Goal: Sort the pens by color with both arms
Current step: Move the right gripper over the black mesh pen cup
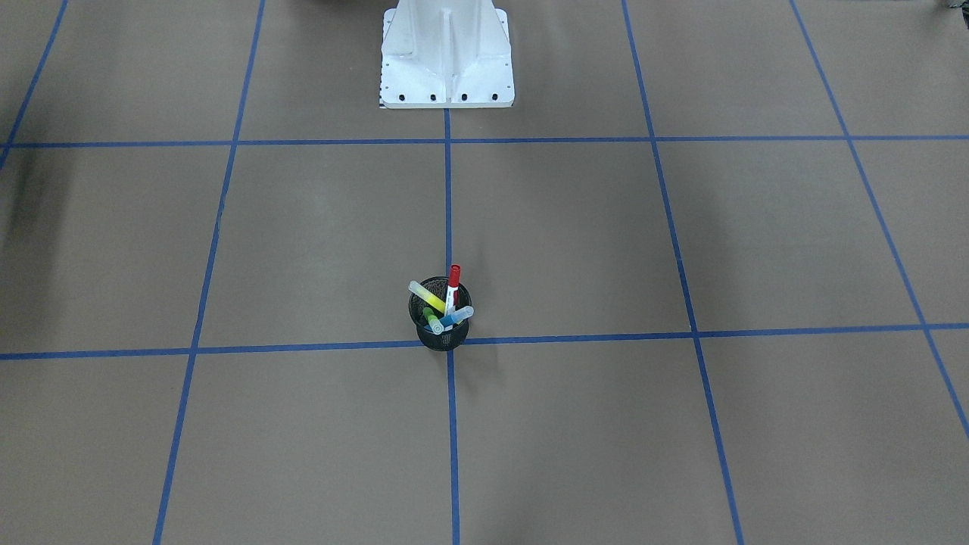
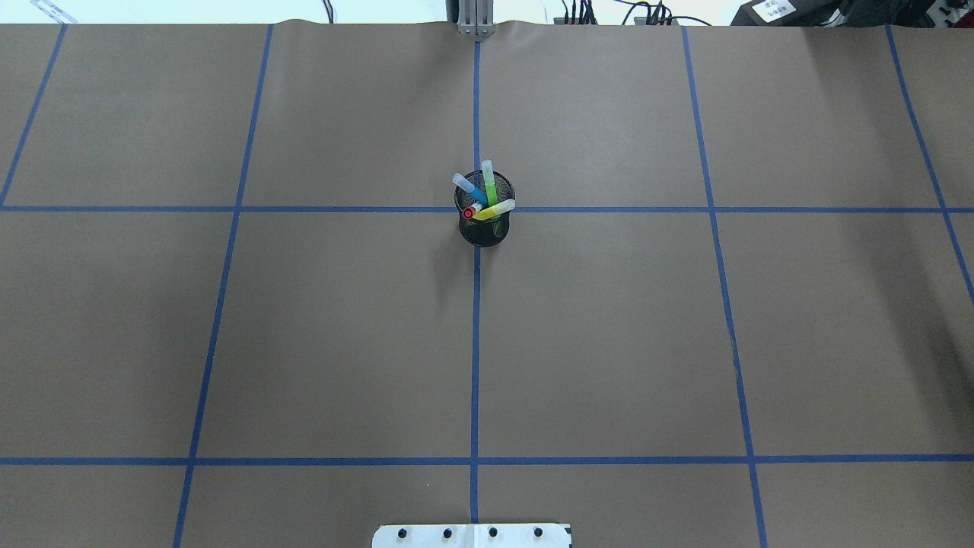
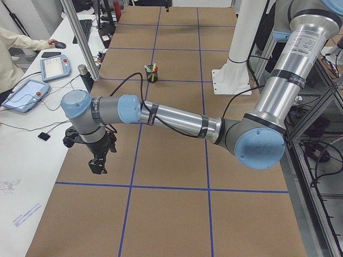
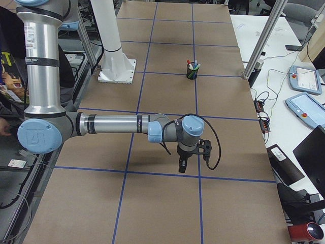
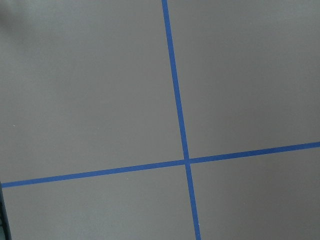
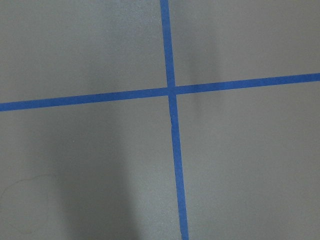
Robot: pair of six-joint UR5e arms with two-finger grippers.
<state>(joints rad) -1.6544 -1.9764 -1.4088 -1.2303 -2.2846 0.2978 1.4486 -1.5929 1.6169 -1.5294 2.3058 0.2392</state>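
Observation:
Four pens stand together in a black mesh cup at the table's middle, on a crossing of blue tape lines: a yellow highlighter, a red-capped white marker, a blue one and a green one. From overhead the cup holds the same pens. My left gripper hangs above the table far out on my left end, well away from the cup. My right gripper hangs likewise at my right end. Both are open. Both wrist views show only brown paper and tape.
The white pedestal base stands at the robot's edge of the table. Beyond the far edge are teach pendants, a metal post and a seated person. Brown paper with blue tape squares covers the table.

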